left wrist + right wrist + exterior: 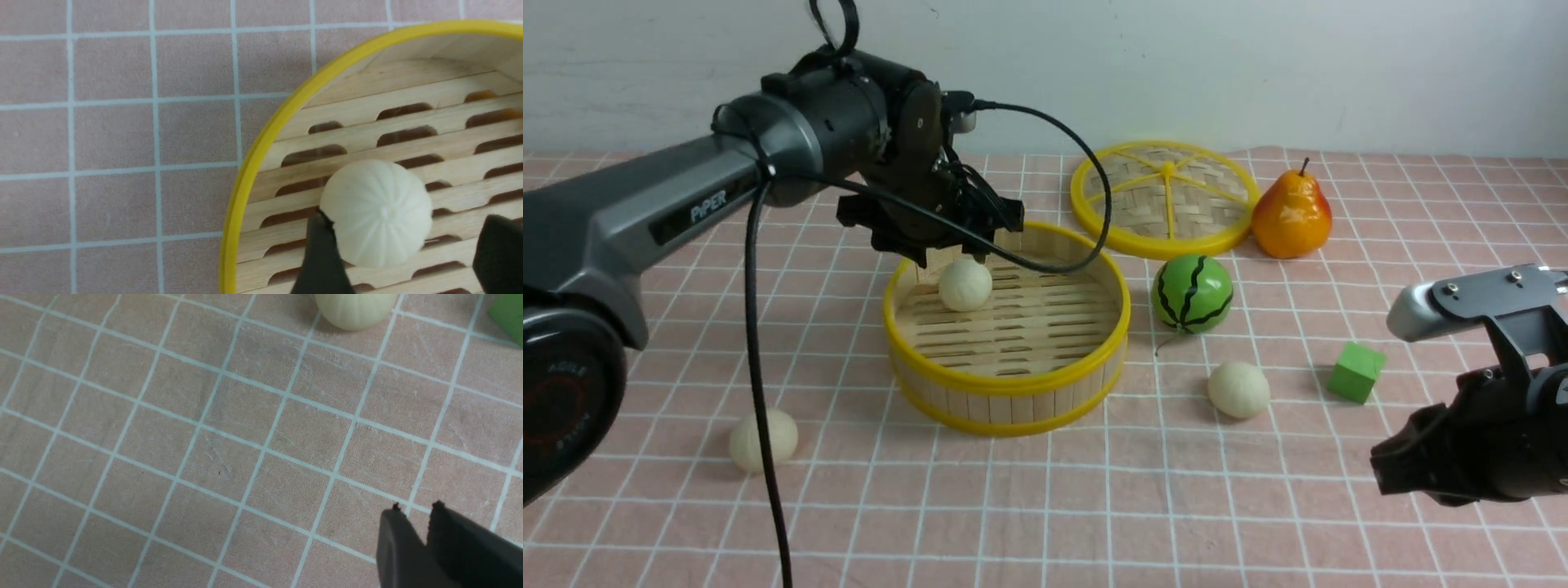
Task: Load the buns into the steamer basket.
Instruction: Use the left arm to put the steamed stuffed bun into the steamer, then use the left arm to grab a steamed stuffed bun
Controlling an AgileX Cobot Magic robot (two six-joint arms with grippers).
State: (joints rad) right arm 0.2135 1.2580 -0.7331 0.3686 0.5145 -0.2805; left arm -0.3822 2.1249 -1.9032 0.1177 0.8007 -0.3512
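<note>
The steamer basket [1009, 385] stands mid-table. One cream bun [965, 284] lies inside it at the far left, on the slats. My left gripper [952, 256] hovers just above this bun with its jaws open. In the left wrist view the bun [376, 212] touches one finger [322, 253] and stands apart from the other, inside the basket's yellow rim [261, 143]. A second bun [762, 439] lies on the cloth at front left. A third bun [1239, 389] lies right of the basket and shows in the right wrist view [355, 310]. My right gripper [1382, 474], also seen in its wrist view [416, 506], is partly open and empty at front right.
A green striped watermelon ball [1192, 292] sits right of the basket. A flat woven lid [1164, 196] and a pear [1290, 214] lie at the back. A green cube [1356, 371] sits near the right arm. The left arm's cable [760, 392] hangs in front of the front-left bun.
</note>
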